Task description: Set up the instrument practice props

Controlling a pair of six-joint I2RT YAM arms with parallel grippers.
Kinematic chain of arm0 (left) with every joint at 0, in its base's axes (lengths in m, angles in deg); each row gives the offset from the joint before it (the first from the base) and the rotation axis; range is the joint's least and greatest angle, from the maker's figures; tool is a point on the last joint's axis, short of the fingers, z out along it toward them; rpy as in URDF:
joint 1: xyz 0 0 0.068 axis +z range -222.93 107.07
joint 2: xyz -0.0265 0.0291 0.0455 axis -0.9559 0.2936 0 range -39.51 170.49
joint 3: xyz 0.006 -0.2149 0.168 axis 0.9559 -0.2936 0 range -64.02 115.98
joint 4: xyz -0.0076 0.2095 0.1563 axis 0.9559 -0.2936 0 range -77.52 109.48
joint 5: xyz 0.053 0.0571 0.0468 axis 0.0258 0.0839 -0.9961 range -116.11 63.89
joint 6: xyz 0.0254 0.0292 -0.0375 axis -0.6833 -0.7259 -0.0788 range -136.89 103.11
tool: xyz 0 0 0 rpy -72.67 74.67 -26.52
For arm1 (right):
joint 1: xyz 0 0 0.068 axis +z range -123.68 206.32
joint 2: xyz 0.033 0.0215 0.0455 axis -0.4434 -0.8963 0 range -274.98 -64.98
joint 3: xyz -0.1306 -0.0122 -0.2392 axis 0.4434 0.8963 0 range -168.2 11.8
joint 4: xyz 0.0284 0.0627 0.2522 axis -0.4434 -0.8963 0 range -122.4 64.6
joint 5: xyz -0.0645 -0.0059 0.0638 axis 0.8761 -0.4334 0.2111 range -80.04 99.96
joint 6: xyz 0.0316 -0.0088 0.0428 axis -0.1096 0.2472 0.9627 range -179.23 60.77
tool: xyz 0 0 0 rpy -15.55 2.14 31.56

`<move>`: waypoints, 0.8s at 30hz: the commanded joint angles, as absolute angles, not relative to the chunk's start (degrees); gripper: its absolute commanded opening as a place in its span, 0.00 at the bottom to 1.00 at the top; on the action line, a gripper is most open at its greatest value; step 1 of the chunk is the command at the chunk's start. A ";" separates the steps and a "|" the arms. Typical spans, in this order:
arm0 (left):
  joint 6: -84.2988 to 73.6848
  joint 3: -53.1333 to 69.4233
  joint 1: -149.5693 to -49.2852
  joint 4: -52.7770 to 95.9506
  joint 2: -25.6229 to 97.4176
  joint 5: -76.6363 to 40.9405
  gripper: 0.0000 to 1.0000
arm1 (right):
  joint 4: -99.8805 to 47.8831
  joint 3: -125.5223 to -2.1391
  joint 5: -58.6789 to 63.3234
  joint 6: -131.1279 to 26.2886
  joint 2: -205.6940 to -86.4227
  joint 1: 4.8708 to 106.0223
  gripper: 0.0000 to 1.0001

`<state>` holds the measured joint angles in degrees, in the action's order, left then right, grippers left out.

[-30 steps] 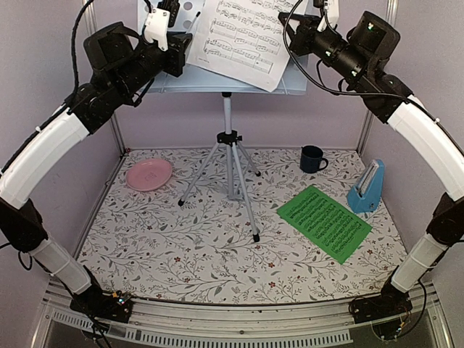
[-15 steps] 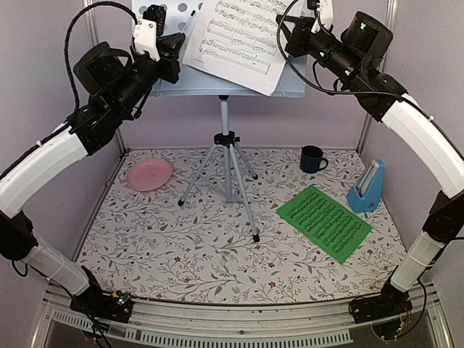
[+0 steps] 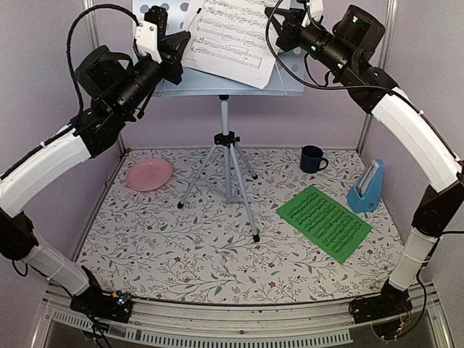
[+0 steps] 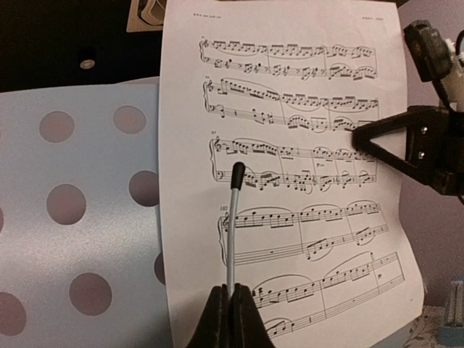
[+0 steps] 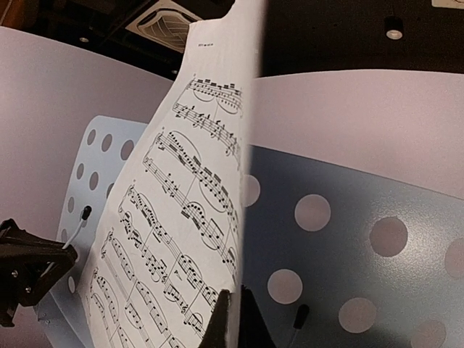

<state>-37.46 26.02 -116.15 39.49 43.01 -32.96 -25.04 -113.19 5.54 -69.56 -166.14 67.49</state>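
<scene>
White sheet-music page (image 3: 230, 40) leans crooked on the music stand (image 3: 290, 78), its edge pinched by the right gripper (image 5: 233, 319); the left gripper (image 4: 230, 319) clamps the retainer wire (image 4: 232, 232). Releasing either carelessly could let the page slide off

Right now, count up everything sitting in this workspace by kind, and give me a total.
music stand: 1
sheet-music pages: 2 (white page, green page)
blue metronome: 1
pink plate: 1
dark blue mug: 1
Total: 6
</scene>
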 commanded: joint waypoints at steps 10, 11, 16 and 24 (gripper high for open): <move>-37.97 26.50 -116.47 43.21 44.08 -26.11 0.00 | -20.85 -117.74 -5.81 -76.57 -171.24 70.01 0.00; -37.90 26.43 -116.51 43.14 44.12 -25.75 0.00 | -20.36 -118.10 -6.11 -76.69 -171.70 70.01 0.00; -37.94 26.46 -116.57 43.10 44.25 -25.53 0.00 | -19.30 -121.48 -7.20 -76.36 -174.78 70.12 0.00; -38.08 26.50 -116.67 43.29 44.34 -24.74 0.00 | -15.77 -122.50 -9.06 -74.86 -177.57 70.16 0.00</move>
